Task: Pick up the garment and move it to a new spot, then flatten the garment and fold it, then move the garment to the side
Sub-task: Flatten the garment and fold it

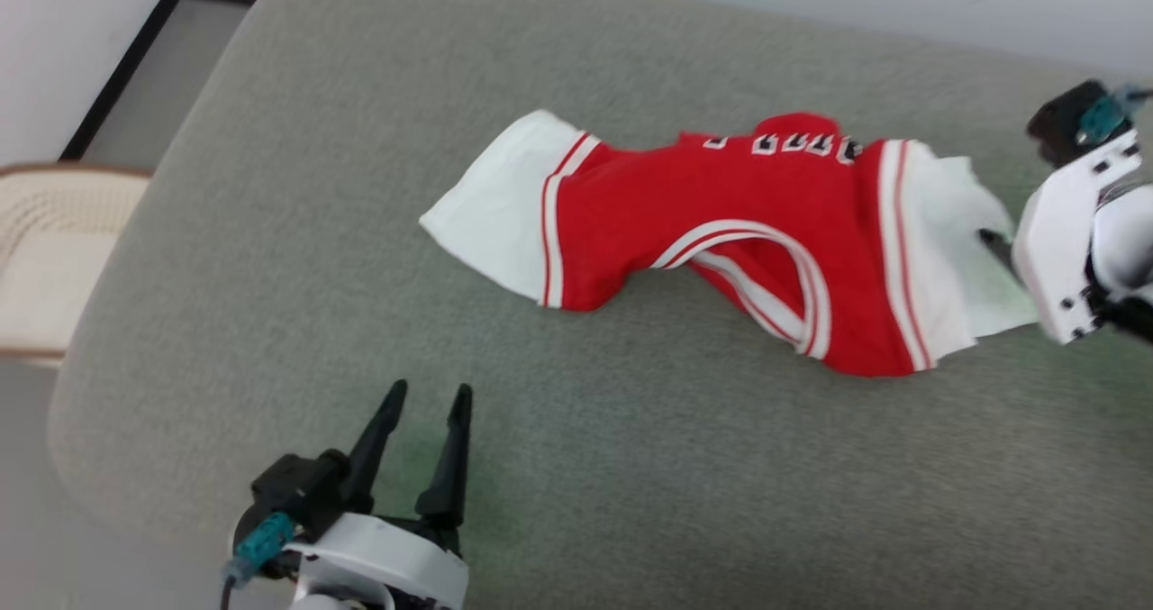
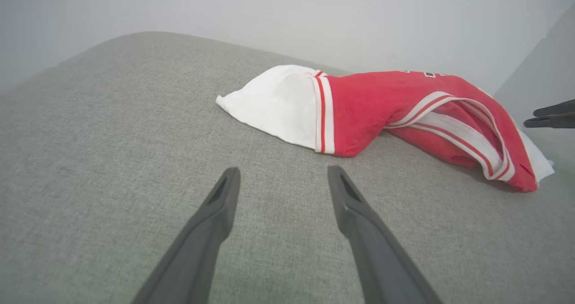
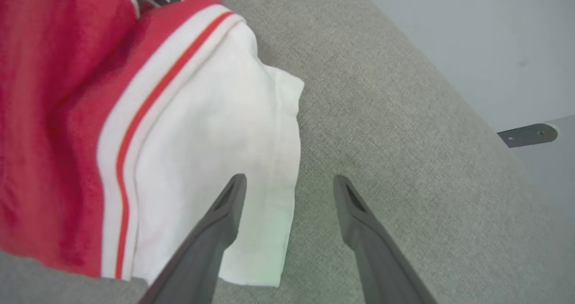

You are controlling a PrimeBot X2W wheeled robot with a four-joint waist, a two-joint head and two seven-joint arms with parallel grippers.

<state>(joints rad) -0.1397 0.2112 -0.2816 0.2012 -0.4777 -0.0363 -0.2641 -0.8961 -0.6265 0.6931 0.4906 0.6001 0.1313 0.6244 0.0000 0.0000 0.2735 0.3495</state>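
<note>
On a broad grey-green cloth-covered table top with a rounded near-left corner lies the garment (image 1: pixel 703 232), bunched lengthwise across the middle and right of the head view. Its red body is in the centre and a white sleeve (image 1: pixel 491 218) sticks out at each end. Red-and-white striped trim marks both sleeve seams and the neck opening, which gapes toward the robot.

Behind the table rises a pale, plain wall (image 2: pixel 287 12). At the upper left of the head view grey floor shows, edged by a dark strip along the wall, with a cream woven piece (image 1: pixel 54 250) below it. The right wrist view shows a small grey metal plate (image 3: pixel 528 134) against the wall.

Black lettering (image 1: pixel 802 144) outlined in white runs along the garment's far edge (folded over and cut off, so no word or number can be read).

Left gripper (image 1: pixel 431 387): fingers spread, empty, low over bare table, well short of the nearer white sleeve.

Right gripper (image 3: pixel 289 178): fingers spread at the garment's right end, one over the white sleeve and the other over bare table, with the sleeve's edge between them. Neither finger touches the cloth.
</note>
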